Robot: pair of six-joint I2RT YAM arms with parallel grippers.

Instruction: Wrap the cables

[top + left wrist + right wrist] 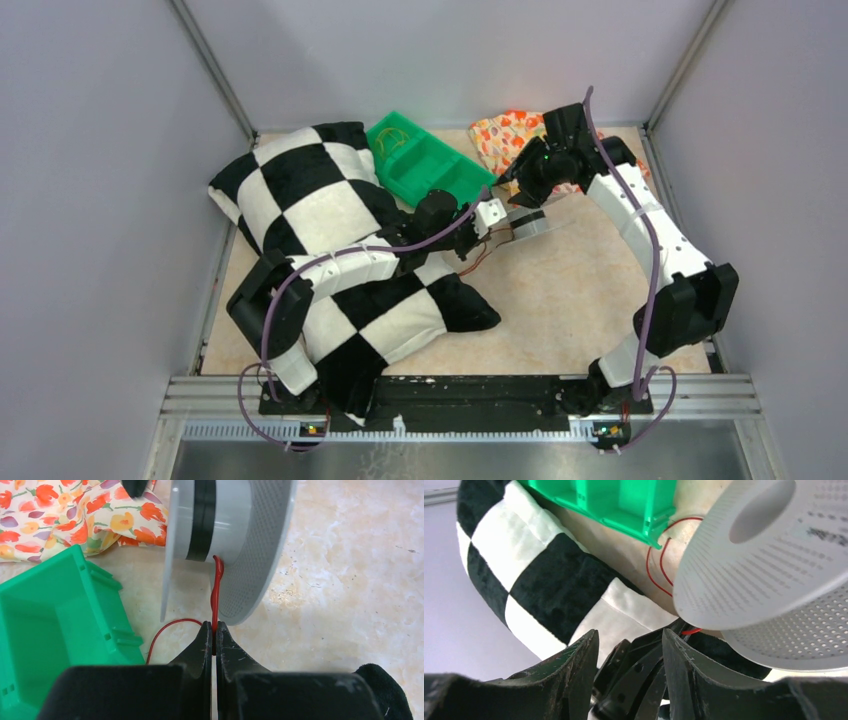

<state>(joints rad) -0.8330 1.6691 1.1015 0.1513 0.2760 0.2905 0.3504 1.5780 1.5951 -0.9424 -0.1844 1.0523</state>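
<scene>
Cables (484, 254) trail from the spool (531, 224) across the tabletop (580, 300), seen from above. Left wrist: my left tool (214, 630) pinches them just below the spool. Right wrist: my right tool (630, 642) gapes empty, red loops beyond.

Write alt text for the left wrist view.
The left gripper is shut on a thin red cable that runs up to the core of a grey spool with a perforated flange, turned on edge over a pale marbled table. A green bin sits at left, with a floral cloth behind it.
</scene>
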